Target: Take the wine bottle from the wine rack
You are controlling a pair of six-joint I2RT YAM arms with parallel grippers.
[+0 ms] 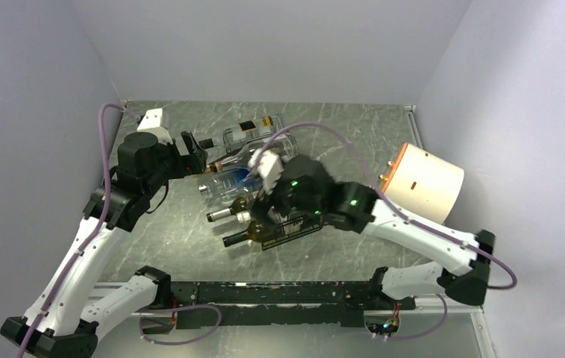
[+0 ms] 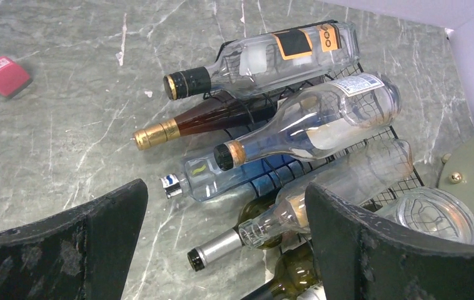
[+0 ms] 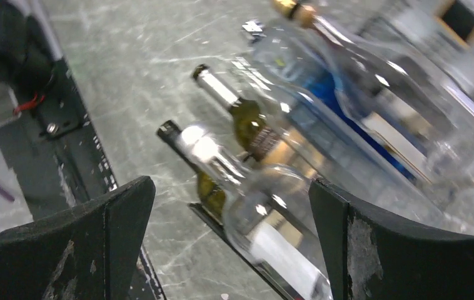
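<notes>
The black wire wine rack (image 1: 297, 228) lies mid-table with several bottles lying across it, necks pointing left. In the left wrist view the rack (image 2: 389, 134) holds a clear bottle with a black and orange label (image 2: 272, 55), a dark red bottle with a gold cap (image 2: 209, 115), a corked clear bottle (image 2: 312, 122) and a green bottle with a silver cap (image 2: 222, 248). My left gripper (image 1: 203, 153) is open and empty, off the rack's far left. My right gripper (image 1: 262, 209) is open over the rack's near end, its jaws still well above the bottles.
A cream cylinder with an orange end (image 1: 423, 181) stands right of the rack. A small pink block (image 2: 6, 75) lies on the grey marble table (image 1: 190, 246) left of the bottles. The black base rail (image 1: 279, 292) runs along the near edge.
</notes>
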